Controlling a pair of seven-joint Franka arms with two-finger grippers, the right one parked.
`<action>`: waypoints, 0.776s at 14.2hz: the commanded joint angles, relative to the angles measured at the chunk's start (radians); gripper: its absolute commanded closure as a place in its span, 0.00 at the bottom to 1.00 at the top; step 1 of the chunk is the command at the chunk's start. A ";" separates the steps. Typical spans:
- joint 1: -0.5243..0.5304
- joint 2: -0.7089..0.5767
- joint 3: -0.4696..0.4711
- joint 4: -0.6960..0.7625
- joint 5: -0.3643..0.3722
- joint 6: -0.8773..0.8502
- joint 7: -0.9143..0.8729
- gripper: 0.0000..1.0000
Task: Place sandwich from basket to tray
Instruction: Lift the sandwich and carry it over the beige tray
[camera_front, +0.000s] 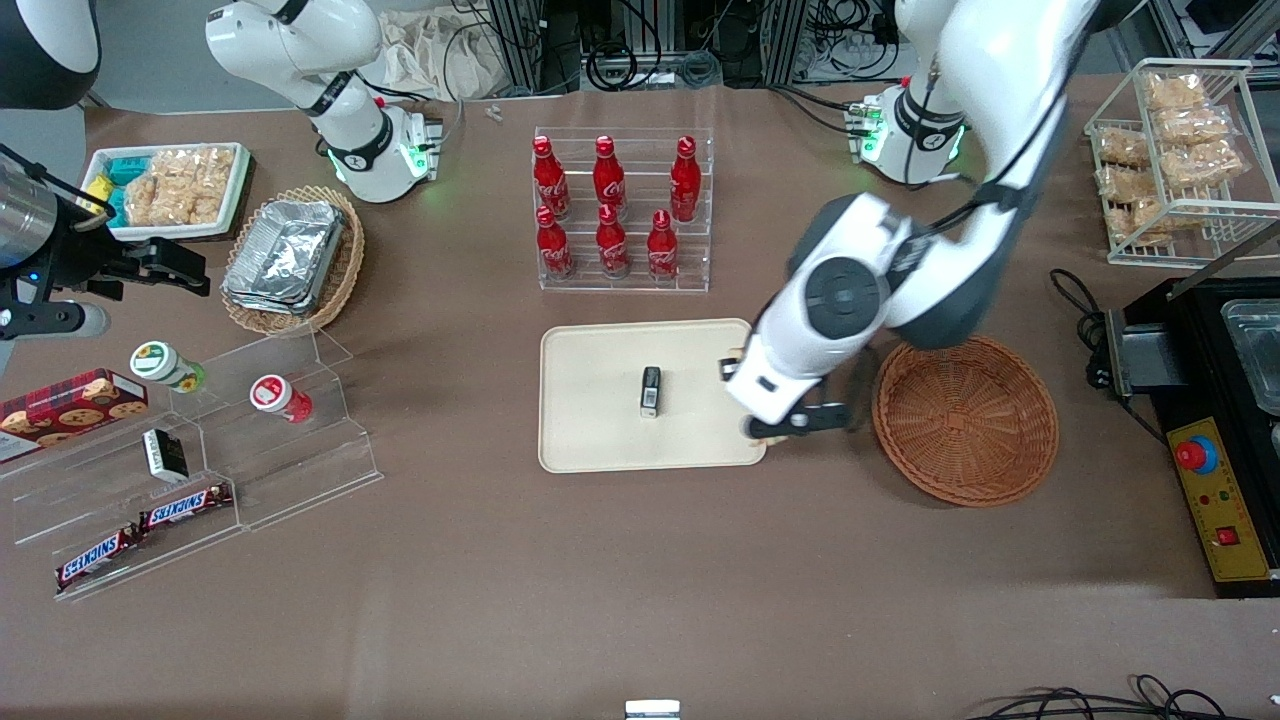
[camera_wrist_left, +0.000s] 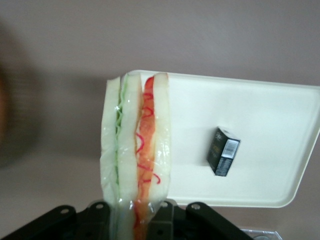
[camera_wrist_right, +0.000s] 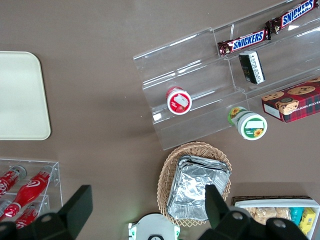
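My left gripper (camera_front: 785, 420) (camera_wrist_left: 134, 216) is shut on the sandwich (camera_wrist_left: 135, 150), a wrapped wedge of pale bread with green and red-orange filling stripes. It hangs above the edge of the cream tray (camera_front: 600, 430) (camera_wrist_left: 270, 105) nearest the basket. From the front, only a pale bit of the sandwich (camera_front: 762, 432) shows under the wrist. A small black box (camera_front: 651, 390) (camera_wrist_left: 223, 151) lies in the middle of the tray. The reddish-brown wicker basket (camera_front: 965, 420) sits beside the tray toward the working arm's end, with nothing in it.
A clear rack of red bottles (camera_front: 620, 210) stands farther from the front camera than the tray. A tan basket of foil containers (camera_front: 295, 260) and a clear stepped shelf (camera_front: 200, 450) lie toward the parked arm's end. A black machine (camera_front: 1220, 400) is beside the basket.
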 joint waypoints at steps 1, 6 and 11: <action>-0.035 0.084 0.010 -0.018 0.036 0.070 -0.003 1.00; -0.061 0.165 0.013 -0.020 0.125 0.094 -0.003 1.00; -0.053 0.184 0.016 -0.014 0.126 0.094 0.000 0.16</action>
